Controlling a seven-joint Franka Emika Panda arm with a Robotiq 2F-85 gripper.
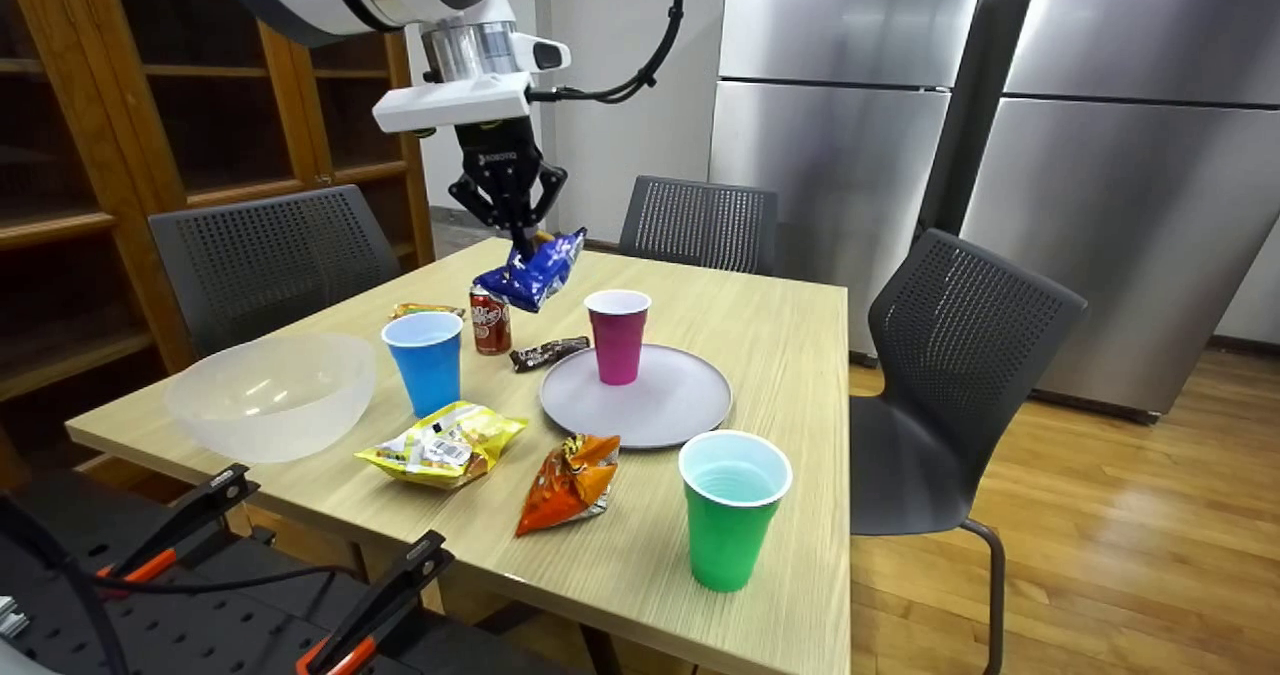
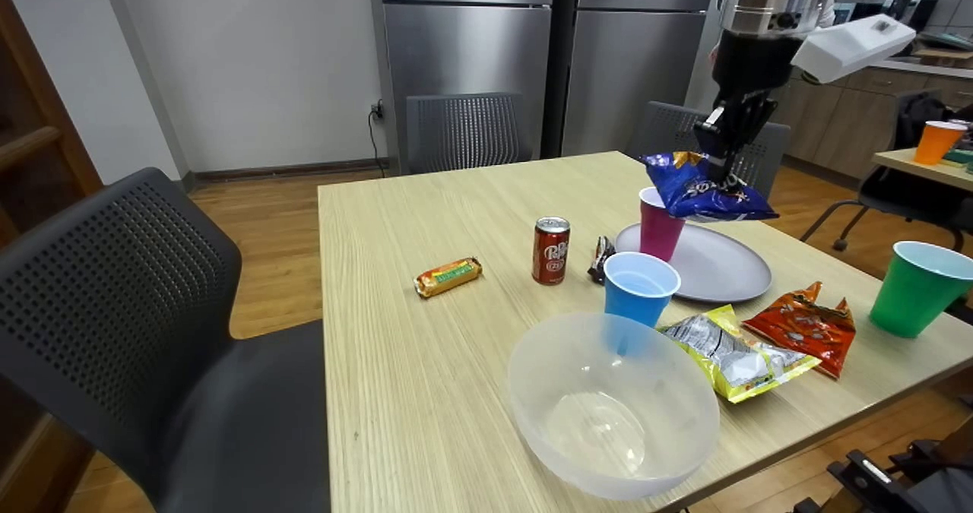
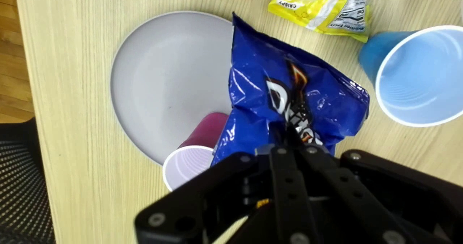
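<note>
My gripper [image 1: 523, 243] is shut on a shiny blue chip bag [image 1: 552, 273] and holds it in the air above the table. The bag also shows in an exterior view [image 2: 680, 188] and in the wrist view [image 3: 253, 70], where the black fingertips [image 3: 284, 137] pinch its middle. A magenta cup [image 1: 619, 343] stands upright on a round grey plate [image 1: 690, 410]; the bag partly covers both in the wrist view. A blue cup [image 1: 428, 367], a Dr Pepper can [image 1: 491, 325] and a dark-wrapped bar [image 1: 546, 354] stand or lie near the plate.
A translucent bowl [image 2: 608, 452], a yellow bag [image 1: 445, 445], an orange bag [image 1: 572, 480] and a green cup [image 1: 730, 530] are along one table side. A gold-wrapped bar [image 2: 448, 277] lies beyond the can. Dark chairs [image 1: 925, 375] surround the table [image 2: 410, 391].
</note>
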